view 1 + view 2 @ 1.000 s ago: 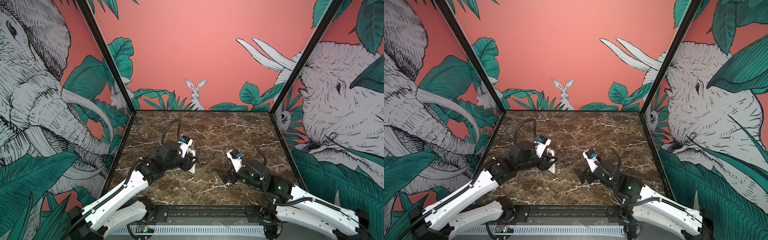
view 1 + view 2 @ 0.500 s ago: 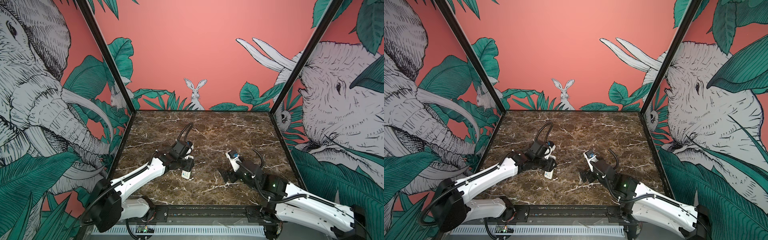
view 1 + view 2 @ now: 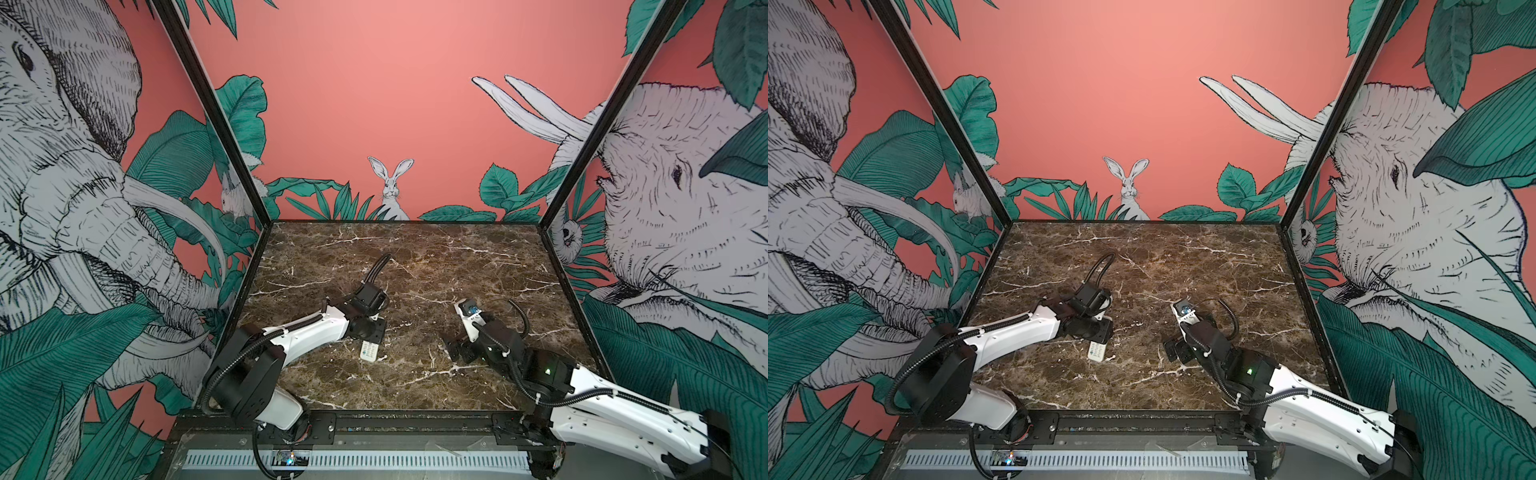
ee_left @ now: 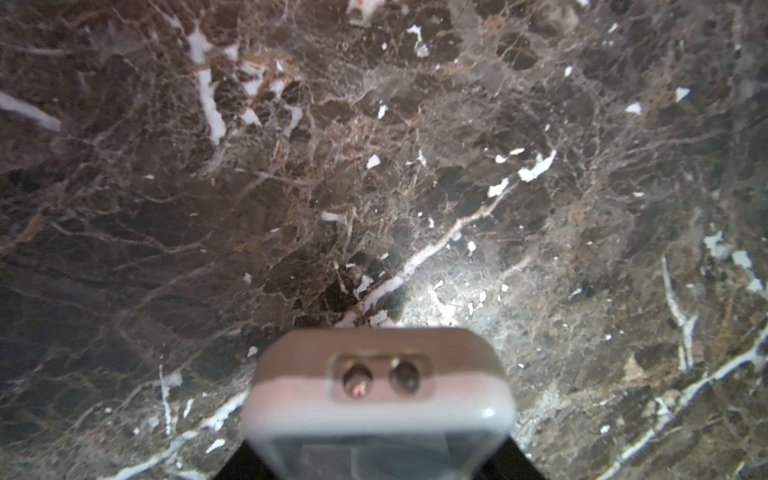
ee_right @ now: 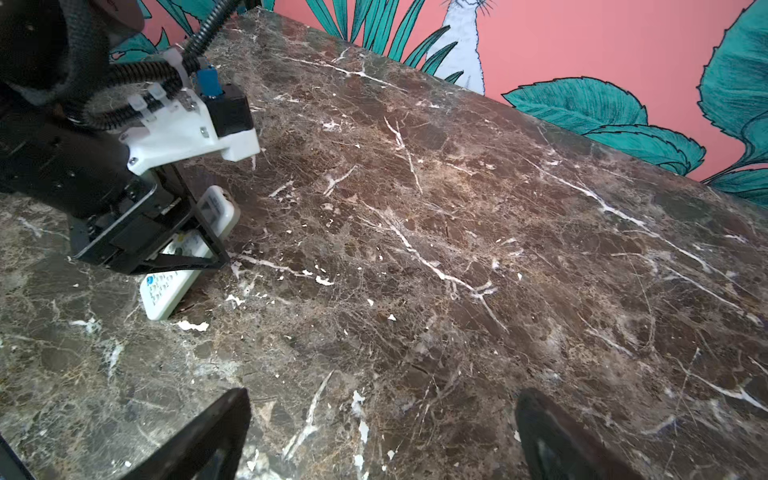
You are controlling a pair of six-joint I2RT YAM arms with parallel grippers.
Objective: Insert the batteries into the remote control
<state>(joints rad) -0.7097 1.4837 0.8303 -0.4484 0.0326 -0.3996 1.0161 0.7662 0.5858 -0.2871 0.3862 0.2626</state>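
Lowered from its raised position of a second ago, the remote control (image 5: 168, 286) is held slanted, buttons up, with its lower end apparently resting on the marble tabletop (image 5: 457, 249). It is pinched across its width near the screen end by the left gripper (image 5: 208, 235), presumably so it can be set down on the table, buttons up. The right gripper (image 5: 382, 399) is kept spread wide and empty, well apart. No batteries can be seen.
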